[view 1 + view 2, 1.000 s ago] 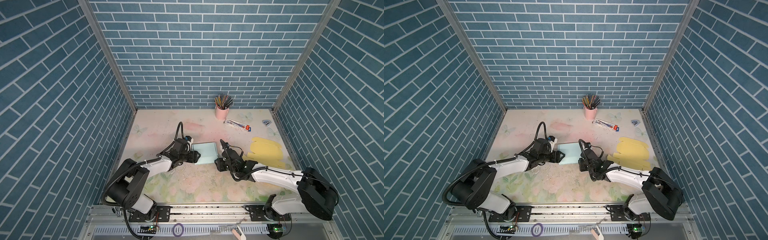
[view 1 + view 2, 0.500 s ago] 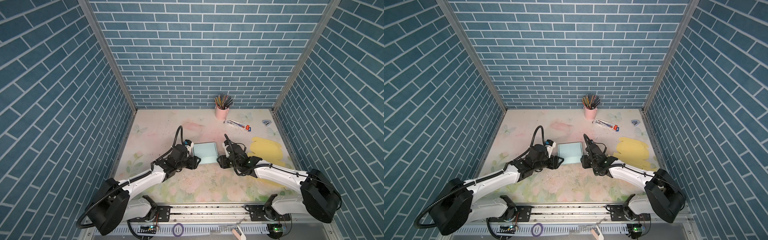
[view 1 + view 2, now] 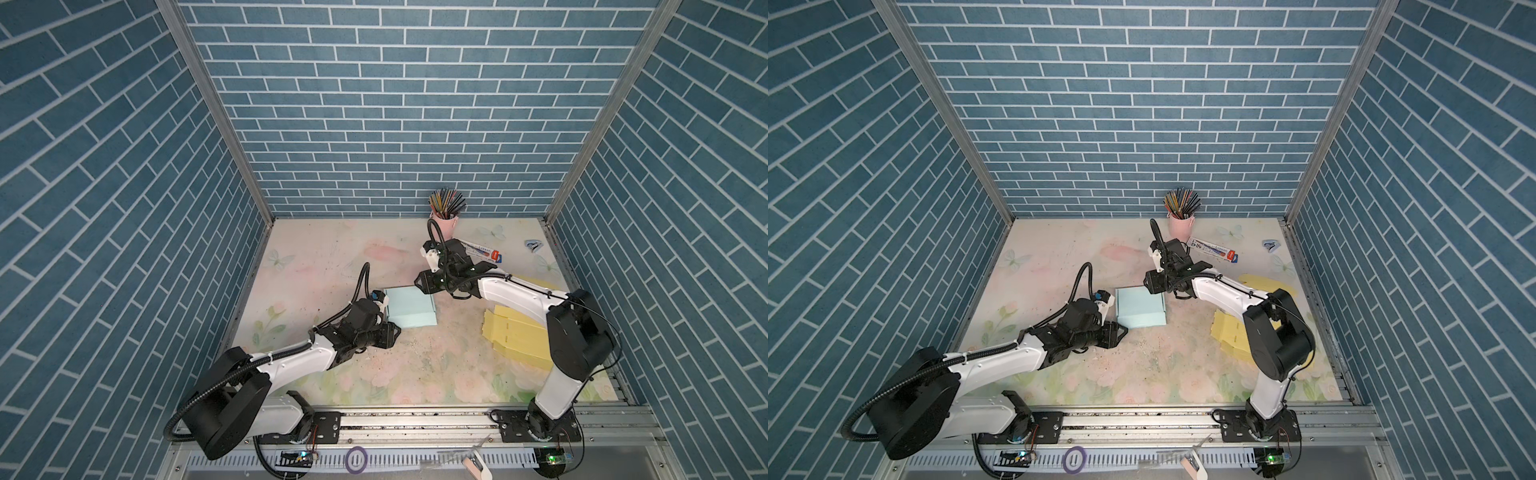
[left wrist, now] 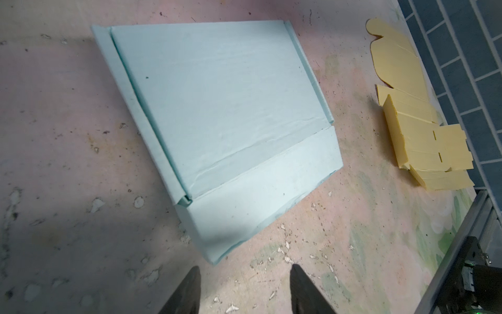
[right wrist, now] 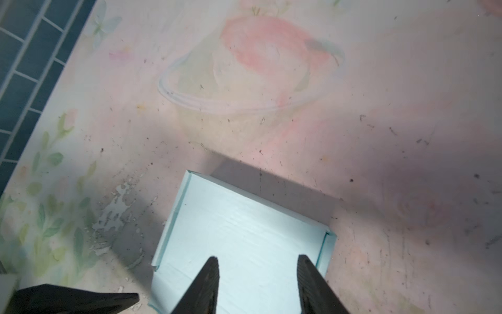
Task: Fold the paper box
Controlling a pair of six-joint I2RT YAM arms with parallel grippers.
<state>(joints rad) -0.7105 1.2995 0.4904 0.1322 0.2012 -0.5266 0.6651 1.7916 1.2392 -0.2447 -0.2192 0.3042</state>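
The light blue paper box (image 3: 409, 307) (image 3: 1140, 307) lies in the middle of the table, its lid flat on top and its front wall facing the near edge. In the left wrist view the box (image 4: 225, 122) is just beyond my left gripper (image 4: 244, 271), which is open, with only bare table between the fingers. In both top views the left gripper (image 3: 395, 332) (image 3: 1122, 332) hovers by the box's near left corner. My right gripper (image 3: 420, 284) (image 3: 1149, 284) is at the far right corner. It is open above the lid (image 5: 244, 239), holding nothing (image 5: 258, 259).
A flat yellow cardboard cutout (image 3: 519, 332) (image 4: 423, 146) lies to the right of the box, partly under the right arm. A pink cup of pencils (image 3: 444, 216), a toothpaste tube (image 3: 482, 251) and a small blue-white object (image 3: 533, 245) are at the back right. Blue brick walls enclose the table.
The left gripper drew back from the box's left side toward the front and narrowed its jaws. The right gripper swung from the box's near right side to its far right corner. The box stayed put.
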